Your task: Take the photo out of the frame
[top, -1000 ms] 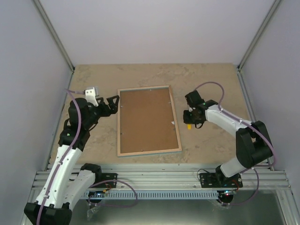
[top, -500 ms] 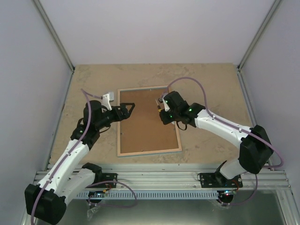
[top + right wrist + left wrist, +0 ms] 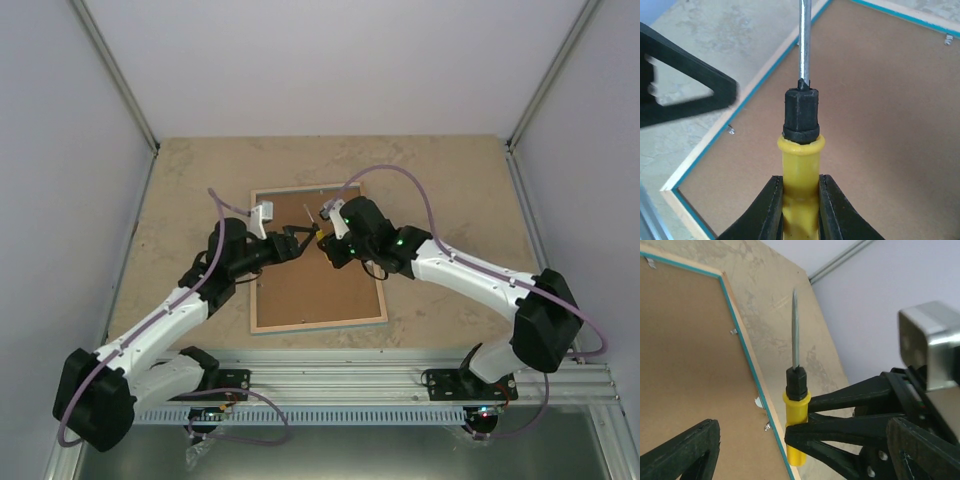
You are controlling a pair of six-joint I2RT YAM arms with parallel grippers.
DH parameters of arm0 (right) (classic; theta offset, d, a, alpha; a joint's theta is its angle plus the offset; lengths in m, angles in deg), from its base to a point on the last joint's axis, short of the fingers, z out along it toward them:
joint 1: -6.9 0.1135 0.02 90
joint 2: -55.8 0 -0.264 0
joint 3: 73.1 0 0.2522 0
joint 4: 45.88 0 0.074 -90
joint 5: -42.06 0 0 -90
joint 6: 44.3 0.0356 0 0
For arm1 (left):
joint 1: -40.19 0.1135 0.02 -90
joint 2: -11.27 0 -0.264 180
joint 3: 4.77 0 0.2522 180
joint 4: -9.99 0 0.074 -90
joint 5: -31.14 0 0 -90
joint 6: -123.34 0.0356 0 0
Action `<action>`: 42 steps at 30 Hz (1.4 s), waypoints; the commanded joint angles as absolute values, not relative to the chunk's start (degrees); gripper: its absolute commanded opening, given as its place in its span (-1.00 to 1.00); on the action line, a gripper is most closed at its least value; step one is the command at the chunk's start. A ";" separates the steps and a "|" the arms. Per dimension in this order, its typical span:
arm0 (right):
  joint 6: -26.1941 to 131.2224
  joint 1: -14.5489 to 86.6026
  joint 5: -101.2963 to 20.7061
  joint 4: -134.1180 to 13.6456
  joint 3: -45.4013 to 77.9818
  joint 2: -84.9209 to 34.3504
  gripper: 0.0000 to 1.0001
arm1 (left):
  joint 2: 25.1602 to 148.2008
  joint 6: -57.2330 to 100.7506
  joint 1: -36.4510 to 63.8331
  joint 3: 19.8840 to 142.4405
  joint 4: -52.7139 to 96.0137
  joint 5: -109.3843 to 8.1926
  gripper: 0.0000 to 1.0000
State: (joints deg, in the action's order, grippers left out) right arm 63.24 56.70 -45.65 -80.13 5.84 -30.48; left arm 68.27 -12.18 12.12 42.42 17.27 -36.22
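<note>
Top: the pale wooden frame [image 3: 318, 324] lies brown back up, photo hidden underneath. Left wrist: my left claw [image 3: 803, 426] gapes wide. Right wrist: my right claw [image 3: 800, 187] pinches the yellow-handled screwdriver [image 3: 800, 152]; I'd slide its tip gently under a small metal tab [image 3: 731, 130].

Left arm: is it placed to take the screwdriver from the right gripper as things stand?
Probably yes. The left gripper is open, close by the screwdriver. The right gripper pinches only the yellow handle, so the collar and shaft stick out free.
</note>
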 commanded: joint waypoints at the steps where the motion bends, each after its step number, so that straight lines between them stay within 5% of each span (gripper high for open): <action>1: 61.98 57.58 -44.15 -75.54 6.12 -28.16 -0.98 | 70.62 -13.67 10.20 43.24 12.24 -37.76 0.84; 12: 61.59 58.17 -40.52 -71.08 3.93 -27.73 -0.96 | 73.90 -14.81 9.55 43.99 9.34 -37.79 0.53; 26: 62.08 58.40 -39.81 -64.96 0.23 -25.44 -0.91 | 74.18 -19.44 9.40 43.18 3.26 -36.15 -0.63; 35: 62.08 58.39 -41.44 -59.98 -3.45 -21.28 -0.62 | 71.84 -24.26 9.38 40.94 0.45 -37.80 -0.98; 42: 58.85 58.34 -43.25 -50.20 -10.61 -13.28 -0.01 | 68.91 -30.22 9.42 38.22 -3.37 -41.18 -0.98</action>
